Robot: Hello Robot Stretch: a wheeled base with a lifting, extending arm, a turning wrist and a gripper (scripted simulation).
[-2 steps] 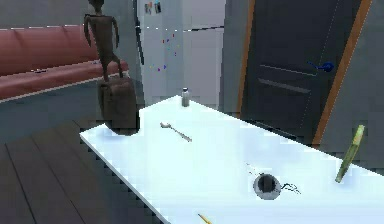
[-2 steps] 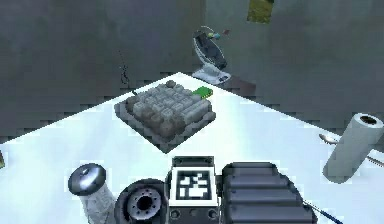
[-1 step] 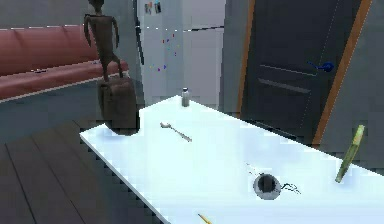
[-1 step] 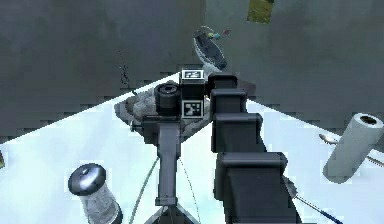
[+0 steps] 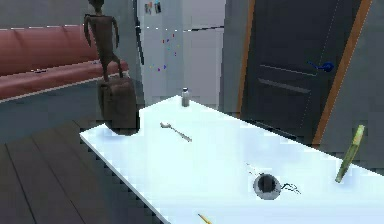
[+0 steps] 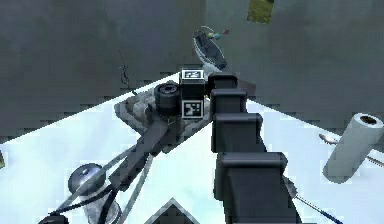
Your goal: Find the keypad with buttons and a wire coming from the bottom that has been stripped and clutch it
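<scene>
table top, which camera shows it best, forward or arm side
The forward view: the white table spreads wide there, with its far-left corner and two edges plain and a spoon lying on it. The arm side view gives a smaller stretch of the top, with the arm lying across its middle.

Home, kitchen-living area: white fridge (image 5: 195, 60), red sofa (image 5: 40, 50), white table (image 5: 215, 150) with spoon (image 5: 176, 130), dark door (image 5: 290, 60).

1 dark brown wooden figure statue (image 5: 108, 62) | 1 silver metal spoon (image 5: 177, 131) | 1 white paper roll (image 6: 353, 147) | 1 red sofa (image 5: 45, 60)
</scene>
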